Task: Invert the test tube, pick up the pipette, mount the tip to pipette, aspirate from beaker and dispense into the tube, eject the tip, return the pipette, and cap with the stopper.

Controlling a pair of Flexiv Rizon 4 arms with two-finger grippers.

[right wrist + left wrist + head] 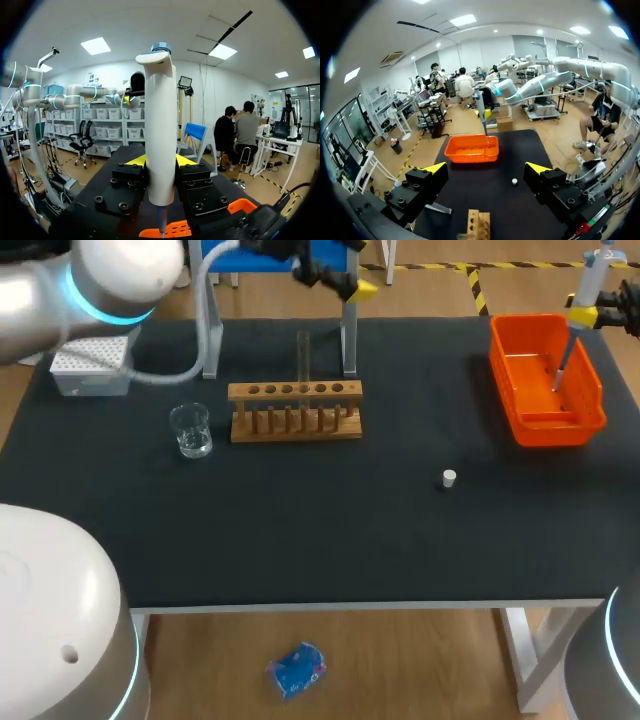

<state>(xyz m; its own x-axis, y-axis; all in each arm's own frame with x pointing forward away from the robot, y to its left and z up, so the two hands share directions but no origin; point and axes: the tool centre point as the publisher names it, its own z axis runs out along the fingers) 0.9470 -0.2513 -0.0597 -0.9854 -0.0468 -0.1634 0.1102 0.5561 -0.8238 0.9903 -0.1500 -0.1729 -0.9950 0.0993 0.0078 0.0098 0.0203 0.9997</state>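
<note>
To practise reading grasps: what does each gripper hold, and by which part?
The right gripper holds the pipette by its white body; the left gripper holds nothing.

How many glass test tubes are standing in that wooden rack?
1. A single test tube stands upright near the middle of the wooden rack; other clear ones could be hard to spot.

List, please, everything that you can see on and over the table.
table: one, black.
tip box: one, white, far left corner.
beaker: one, clear, left of the test tube rack.
test tube rack: one, wooden, mid-table.
test tube: one, clear, upright in the test tube rack.
bin: one, orange, far right.
stopper: one, white, right of middle.
pipette: one, white, held over the bin.
left gripper: one, yellow-tipped, open.
right gripper: one, yellow-tipped, shut on the pipette.
</note>
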